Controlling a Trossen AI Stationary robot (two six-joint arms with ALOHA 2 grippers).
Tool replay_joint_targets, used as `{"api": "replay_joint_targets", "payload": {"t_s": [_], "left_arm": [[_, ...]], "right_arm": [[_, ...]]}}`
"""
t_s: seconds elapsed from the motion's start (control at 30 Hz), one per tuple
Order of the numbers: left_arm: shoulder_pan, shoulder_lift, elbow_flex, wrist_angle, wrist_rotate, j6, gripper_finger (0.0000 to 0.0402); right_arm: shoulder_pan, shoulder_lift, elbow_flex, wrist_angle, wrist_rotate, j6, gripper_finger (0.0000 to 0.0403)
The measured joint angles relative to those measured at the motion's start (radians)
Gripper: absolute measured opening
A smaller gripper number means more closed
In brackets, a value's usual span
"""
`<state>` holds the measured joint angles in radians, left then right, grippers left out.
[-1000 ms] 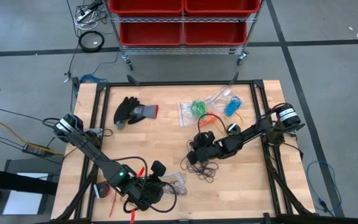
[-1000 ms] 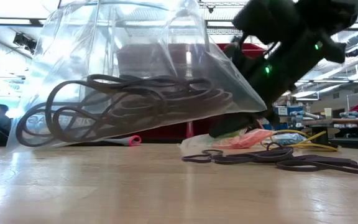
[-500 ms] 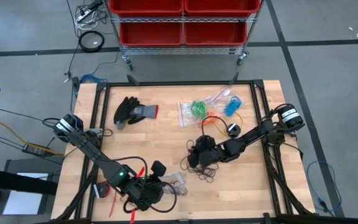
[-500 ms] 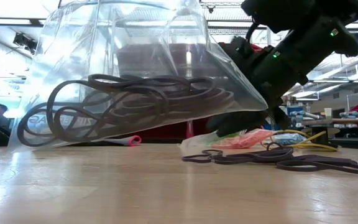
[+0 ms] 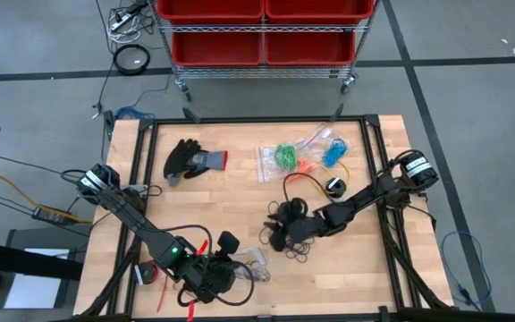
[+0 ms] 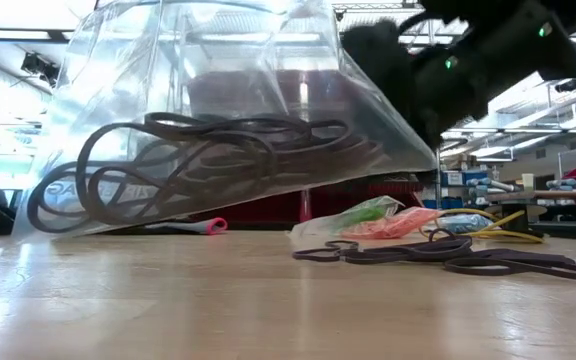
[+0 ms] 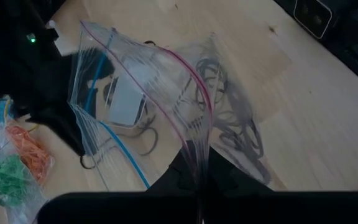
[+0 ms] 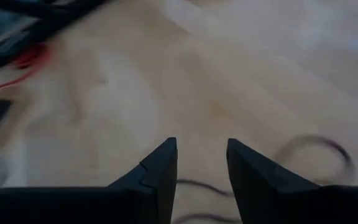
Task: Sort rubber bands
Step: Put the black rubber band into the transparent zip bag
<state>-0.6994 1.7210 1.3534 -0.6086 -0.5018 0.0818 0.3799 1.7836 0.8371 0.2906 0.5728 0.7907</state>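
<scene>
Loosely heaped, the black bands [image 5: 289, 234] lie as thin flat loops on the wooden table [image 5: 240, 192] near its middle, the pile stretched toward the right edge. Just above them the right gripper [image 8: 201, 163] hangs with fingers parted, holding nothing. By the near edge the left gripper [image 5: 224, 266] is clamped on a clear, crinkled bag [image 7: 143, 99] with more black loops inside.

I am working in a big workshop: grey concrete floor [image 5: 472, 107], red plastic bins on a wire cart [image 5: 262, 31] at the top, long ceiling lights [image 6: 8, 35] upper left.
</scene>
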Motion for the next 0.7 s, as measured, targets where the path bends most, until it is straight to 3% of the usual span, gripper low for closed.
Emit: {"api": "replay_joint_targets", "payload": {"t_s": [0.17, 0.33, 0.7], "left_arm": [[0.000, 0.000, 0.000, 0.023, 0.000, 0.000, 0.0002], [0.000, 0.000, 0.000, 0.027, 0.000, 0.000, 0.0002], [0.000, 0.000, 0.000, 0.045, 0.000, 0.000, 0.0002]], "right_arm": [[0.025, -0.001, 0.001, 0.100, -0.039, -0.276, 0.0130], [0.025, -0.001, 0.001, 0.097, -0.139, -0.425, 0.0130], [-0.051, -0.001, 0.001, 0.078, -0.266, -0.551, 0.0130]]}}
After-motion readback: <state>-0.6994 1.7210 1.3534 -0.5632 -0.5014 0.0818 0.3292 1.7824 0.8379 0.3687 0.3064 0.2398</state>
